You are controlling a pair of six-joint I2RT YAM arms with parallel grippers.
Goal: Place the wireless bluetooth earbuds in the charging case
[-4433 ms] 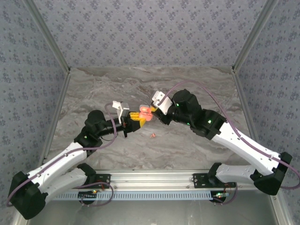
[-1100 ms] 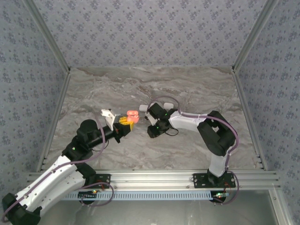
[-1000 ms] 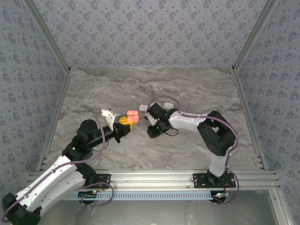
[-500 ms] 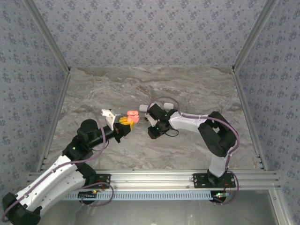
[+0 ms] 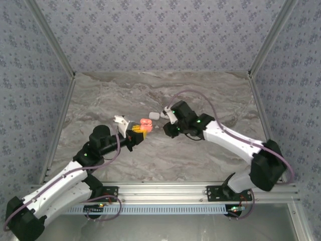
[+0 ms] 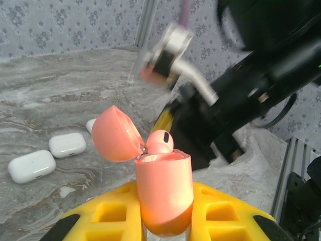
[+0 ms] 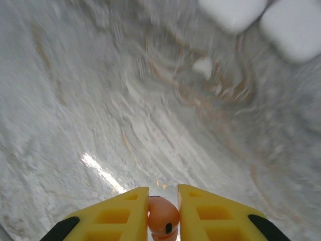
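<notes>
Only a narrow gap separates the left gripper (image 5: 141, 131), clamped on the open salmon case (image 6: 163, 193) with its lid raised, from the right gripper (image 5: 169, 130), which pinches a salmon earbud (image 7: 163, 217). Just beyond lie white cases (image 6: 31, 165). The marble table (image 5: 210, 95) is bare farther back and to both sides, up to the walls (image 5: 160, 35).

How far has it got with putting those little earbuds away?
About halfway for this pair, it seems. One earbud already sits in the open pink case, which the left hand grips. The right hand pinches the second earbud nearby. Left: seat that one. Three white cases lie shut on the table; whether they are filled, I cannot tell.
</notes>
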